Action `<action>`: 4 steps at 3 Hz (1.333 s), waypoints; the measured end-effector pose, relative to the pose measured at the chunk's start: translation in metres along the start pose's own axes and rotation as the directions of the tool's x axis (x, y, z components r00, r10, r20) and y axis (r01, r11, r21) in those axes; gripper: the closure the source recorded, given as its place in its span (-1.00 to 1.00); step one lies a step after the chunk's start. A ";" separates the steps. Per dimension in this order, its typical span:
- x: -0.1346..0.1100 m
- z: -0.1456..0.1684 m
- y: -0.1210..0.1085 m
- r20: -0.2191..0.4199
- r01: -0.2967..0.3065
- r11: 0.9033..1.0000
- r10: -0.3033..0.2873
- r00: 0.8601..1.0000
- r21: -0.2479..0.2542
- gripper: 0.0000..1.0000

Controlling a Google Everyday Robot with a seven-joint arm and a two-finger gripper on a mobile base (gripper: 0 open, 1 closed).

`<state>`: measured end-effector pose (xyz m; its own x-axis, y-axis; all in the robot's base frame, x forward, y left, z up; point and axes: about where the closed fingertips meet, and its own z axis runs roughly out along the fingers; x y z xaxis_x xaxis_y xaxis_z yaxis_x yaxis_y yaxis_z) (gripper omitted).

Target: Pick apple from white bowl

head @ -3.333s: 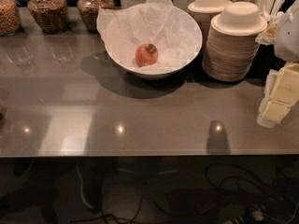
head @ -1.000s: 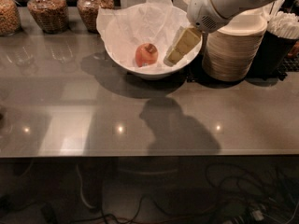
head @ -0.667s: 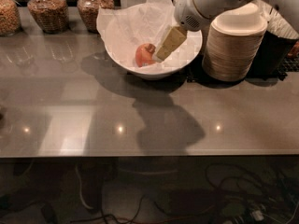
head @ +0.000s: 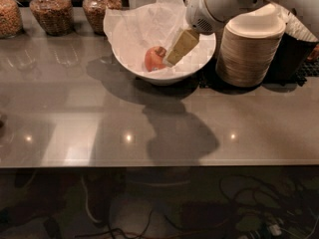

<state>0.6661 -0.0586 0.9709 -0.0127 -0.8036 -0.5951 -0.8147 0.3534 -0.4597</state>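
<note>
The apple [head: 154,59], small and reddish-orange, lies in the white bowl [head: 130,59], which is lined with crinkled white tissue paper and stands at the back middle of the grey counter. My gripper [head: 174,54] reaches over the bowl from the upper right. Its beige finger [head: 182,46] is in front of the apple's right side and partly covers it. The white wrist and arm [head: 219,4] hang over the bowl's right rim.
A tall stack of beige paper bowls [head: 249,49] stands just right of the white bowl, under my arm. Glass jars of grains [head: 50,9] line the back left. A dark holder [head: 294,54] sits at the far right. The counter's front edge [head: 159,164] runs across below.
My arm came in from the right and moved left over the bowl. The finger went from the bowl's right side toward the apple.
</note>
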 end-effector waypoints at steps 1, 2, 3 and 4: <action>0.001 0.015 -0.010 0.035 -0.006 0.999 0.004 0.999 0.039 -1.00; -0.002 0.032 -0.018 0.074 -0.020 0.998 0.015 0.997 0.060 -1.00; -0.004 0.052 -0.019 0.097 -0.028 0.998 0.023 0.995 0.049 -0.64; 0.001 0.070 -0.010 0.099 -0.048 0.999 0.046 0.994 0.011 -0.60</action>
<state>0.7151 -0.0296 0.9286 0.0068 -0.7351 -0.6779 -0.8067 0.3966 -0.4381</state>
